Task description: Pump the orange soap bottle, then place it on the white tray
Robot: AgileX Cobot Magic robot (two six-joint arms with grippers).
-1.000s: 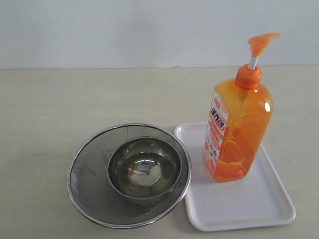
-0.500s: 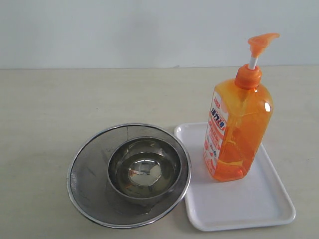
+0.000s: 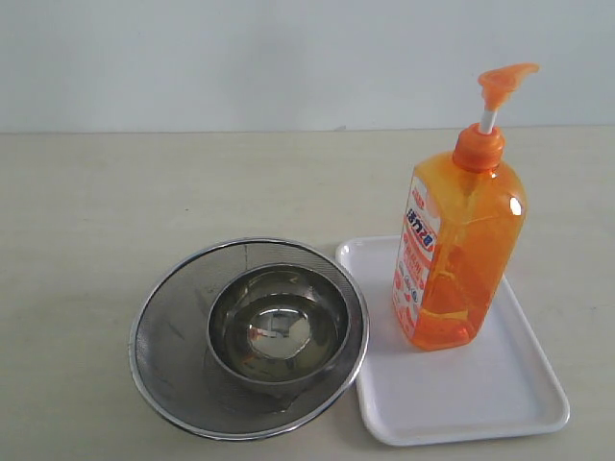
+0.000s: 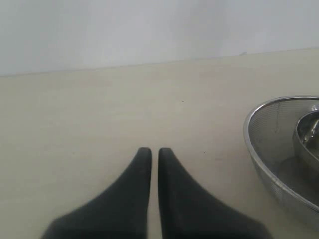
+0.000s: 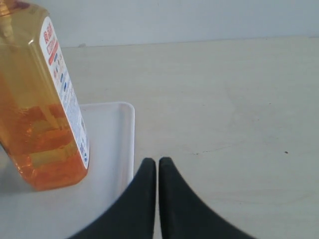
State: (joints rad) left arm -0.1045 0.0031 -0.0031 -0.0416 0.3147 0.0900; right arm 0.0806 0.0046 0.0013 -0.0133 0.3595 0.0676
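Note:
The orange soap bottle (image 3: 457, 254) stands upright on the far part of the white tray (image 3: 480, 399), its pump head (image 3: 504, 82) raised on the white stem. In the right wrist view the orange soap bottle (image 5: 37, 104) rests on the white tray (image 5: 112, 144), apart from my right gripper (image 5: 158, 162), which is shut and empty over the tray's edge. My left gripper (image 4: 154, 152) is shut and empty above bare table, to the side of the strainer. Neither arm shows in the exterior view.
A round steel mesh strainer (image 3: 168, 336) sits left of the tray, touching its corner, with a small shiny steel bowl (image 3: 279, 327) inside. The strainer's rim (image 4: 259, 149) shows in the left wrist view. A pale wall rises behind the beige table (image 3: 144, 192).

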